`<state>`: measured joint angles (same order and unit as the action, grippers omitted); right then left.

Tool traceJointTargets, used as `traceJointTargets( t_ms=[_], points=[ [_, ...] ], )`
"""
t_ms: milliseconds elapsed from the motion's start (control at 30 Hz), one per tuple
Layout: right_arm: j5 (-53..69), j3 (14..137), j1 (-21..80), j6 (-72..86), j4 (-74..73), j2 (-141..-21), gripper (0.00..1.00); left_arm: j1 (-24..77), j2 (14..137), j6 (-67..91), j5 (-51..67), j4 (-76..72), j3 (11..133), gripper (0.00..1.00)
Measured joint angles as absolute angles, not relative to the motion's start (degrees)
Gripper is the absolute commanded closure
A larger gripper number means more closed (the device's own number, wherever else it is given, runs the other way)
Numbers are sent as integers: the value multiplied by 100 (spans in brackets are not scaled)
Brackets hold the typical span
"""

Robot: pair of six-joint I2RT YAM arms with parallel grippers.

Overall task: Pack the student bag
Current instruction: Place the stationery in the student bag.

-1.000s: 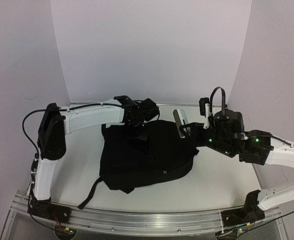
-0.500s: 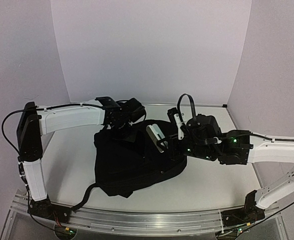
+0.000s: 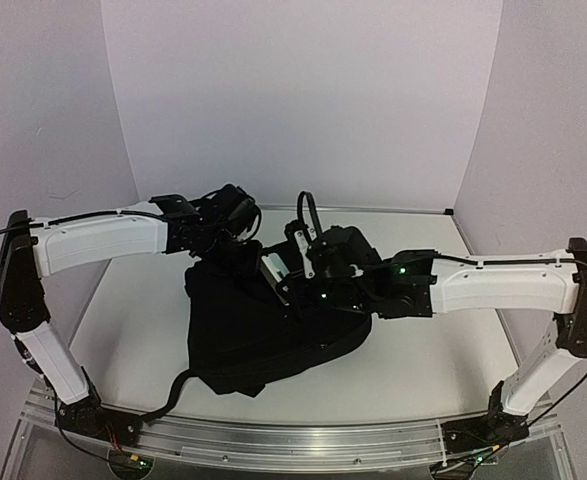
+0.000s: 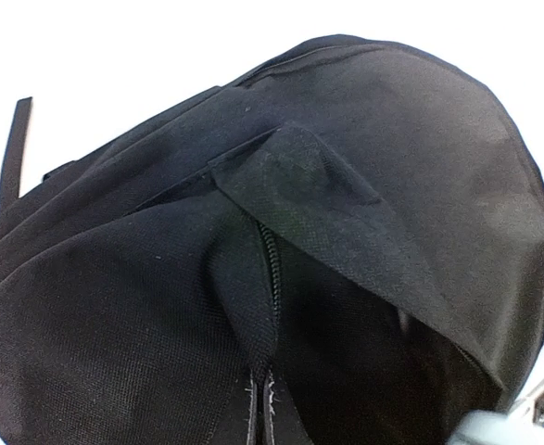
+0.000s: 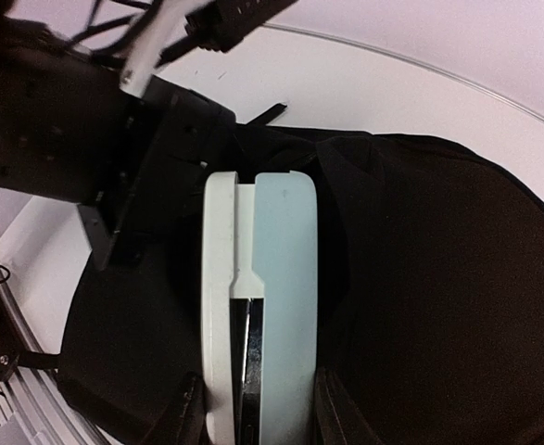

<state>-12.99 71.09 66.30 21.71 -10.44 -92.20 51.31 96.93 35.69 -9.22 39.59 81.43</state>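
Note:
The student bag (image 3: 273, 335) is a big black backpack lying mid-table, its zipper (image 4: 272, 269) parted at the top. My left gripper (image 3: 231, 238) is at the bag's far top edge, shut on a fold of its black fabric (image 4: 260, 408) beside the zipper. A white and pale blue stapler (image 5: 262, 269) is held by my right gripper (image 5: 258, 413), shut on its sides, fingers (image 5: 186, 408) flanking it. The stapler (image 3: 273, 275) hangs just over the bag's top, close to the left gripper. The bag's inside is hidden.
A black strap (image 3: 178, 385) trails off the bag toward the front-left rail (image 3: 293, 438). Another strap (image 4: 12, 158) lies on the white table. The left arm's wrist (image 5: 68, 120) sits immediately left of the stapler. White walls close in the back and sides.
My right arm has swung left, carrying the stapler from beside the bag to over its top. My left gripper has closed on the bag's edge and drawn it leftward.

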Motion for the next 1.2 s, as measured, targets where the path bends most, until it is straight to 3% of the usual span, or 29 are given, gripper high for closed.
traceJointTargets(
  t_ms=[333, 800, 1200],
  points=[
    [-1257, 8010, 6450, 2001, -1572, -10094, 89, 5009, 9444, 3474, -682, 3744, 7934, 100],
    [-779, 8031, 6165, 1140, -1905, -10318, 94, 4949, 9288, 3232, -349, 3665, 7905, 100],
    [-316, 8031, 6015, 301, -1263, -10447, 90, 4825, 9286, 3147, 92, 3529, 7905, 100]
  ],
)
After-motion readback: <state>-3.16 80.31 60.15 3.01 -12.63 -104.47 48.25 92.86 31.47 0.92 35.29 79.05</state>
